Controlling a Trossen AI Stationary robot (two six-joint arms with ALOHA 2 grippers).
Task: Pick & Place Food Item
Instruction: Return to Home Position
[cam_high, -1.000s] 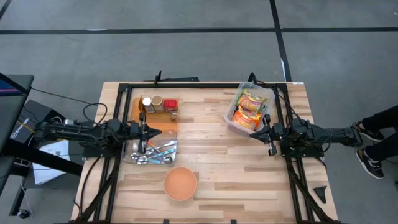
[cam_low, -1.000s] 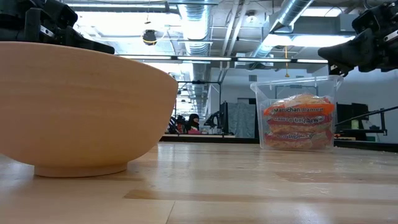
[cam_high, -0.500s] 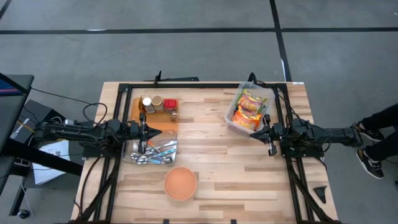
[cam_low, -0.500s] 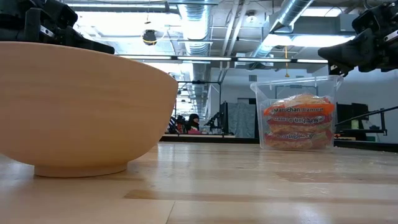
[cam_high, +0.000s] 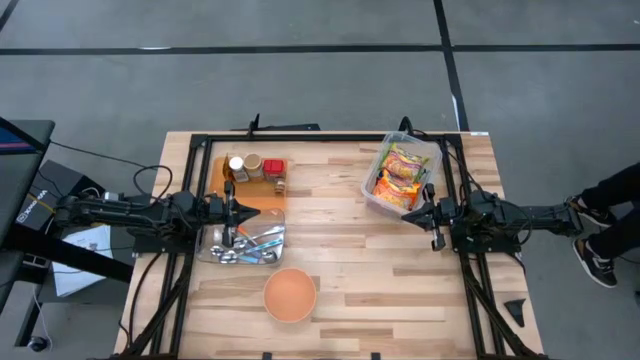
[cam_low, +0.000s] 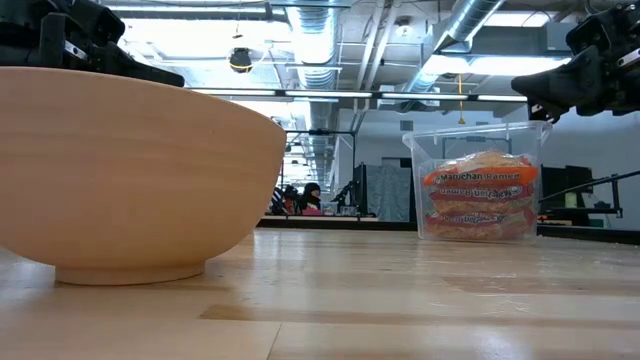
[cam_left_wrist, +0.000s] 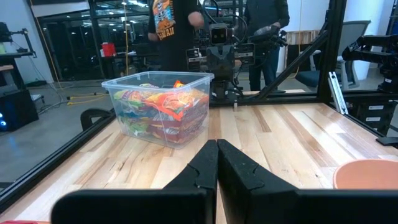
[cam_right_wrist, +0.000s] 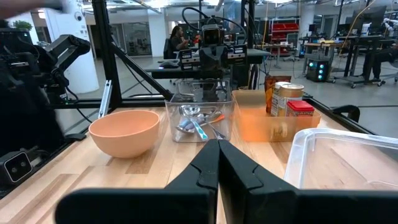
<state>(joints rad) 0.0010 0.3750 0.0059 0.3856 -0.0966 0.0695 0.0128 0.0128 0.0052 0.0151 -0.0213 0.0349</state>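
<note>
Across the wooden table (cam_high: 350, 270), shows no recent change: left gripper (cam_high: 229, 212) mid-left, right gripper (cam_high: 432, 215) mid-right, both jaws pressed together. Leaves blue and white spoon (cam_right_wrist: 199, 129), probably, in transparent bin (cam_high: 278, 232) lower left; reads as home reached.

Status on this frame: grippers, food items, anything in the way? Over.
Left gripper shut, empty, at spoon bin. Right gripper shut, empty, beside ramen bin. Ramen packs inside it; bowl empty. No obstruction seen.

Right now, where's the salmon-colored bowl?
In the high view, the bowl sits on the left half of the table, near its edge at the picture's bottom, just beside the clear bin of spoons.
</note>
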